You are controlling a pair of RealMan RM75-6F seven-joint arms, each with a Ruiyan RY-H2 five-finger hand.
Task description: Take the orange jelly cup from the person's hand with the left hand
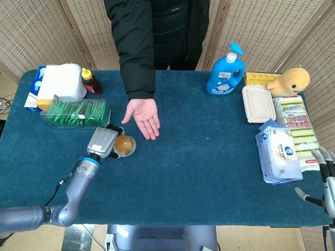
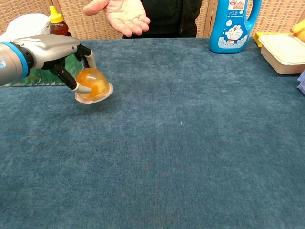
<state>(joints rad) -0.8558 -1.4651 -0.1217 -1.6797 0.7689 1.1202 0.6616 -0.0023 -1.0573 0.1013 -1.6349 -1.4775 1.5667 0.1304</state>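
Note:
My left hand (image 1: 103, 141) grips the orange jelly cup (image 1: 124, 145) low over the blue table, front-left of the person's hand (image 1: 142, 117). The chest view shows the same left hand (image 2: 59, 55) with its fingers wrapped around the jelly cup (image 2: 94, 85), whose wide rim points down to the right, close above the cloth. The person's hand (image 2: 121, 14) is palm-up, bare, and apart from the cup. At the right table edge my right hand (image 1: 327, 180) hangs with fingers spread, holding nothing.
A clear box of green packets (image 1: 77, 113) lies just behind my left hand, with a white container (image 1: 63, 82) and sauce bottle (image 1: 91, 81) beyond. A blue detergent bottle (image 1: 225, 72), lunch box (image 1: 258, 104), tissue packs (image 1: 280, 154) and yellow plush toy (image 1: 290, 81) stand on the right.

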